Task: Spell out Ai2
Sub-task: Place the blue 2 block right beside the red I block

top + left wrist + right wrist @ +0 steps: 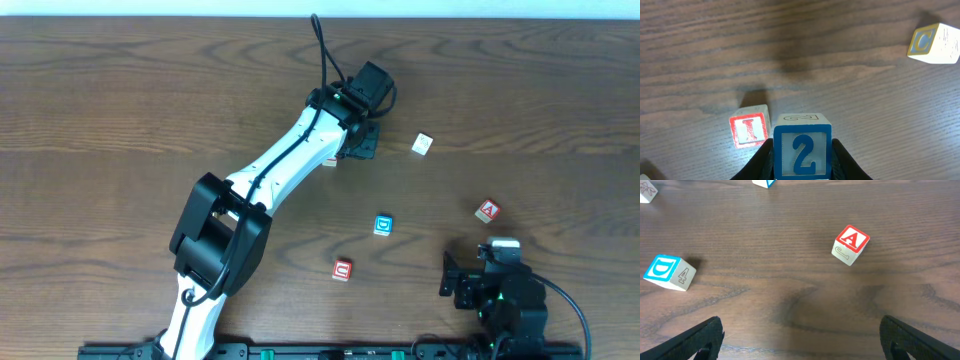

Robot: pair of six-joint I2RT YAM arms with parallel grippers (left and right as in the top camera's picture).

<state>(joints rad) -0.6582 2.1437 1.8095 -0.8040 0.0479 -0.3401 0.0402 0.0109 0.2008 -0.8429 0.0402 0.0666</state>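
Clamped in the left gripper point(802, 162): the 2 block point(802, 150), just beside the I block point(748, 131). Best lowered square, faces level with the I, no nudging. Digit upright toward the wrist camera; a cube, so no long axis. Farther off: right gripper point(800, 345) gaping wide, A block point(851, 244) well apart.

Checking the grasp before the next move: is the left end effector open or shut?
Shut: the left end effector grips the 2 block, fingers against both sides.
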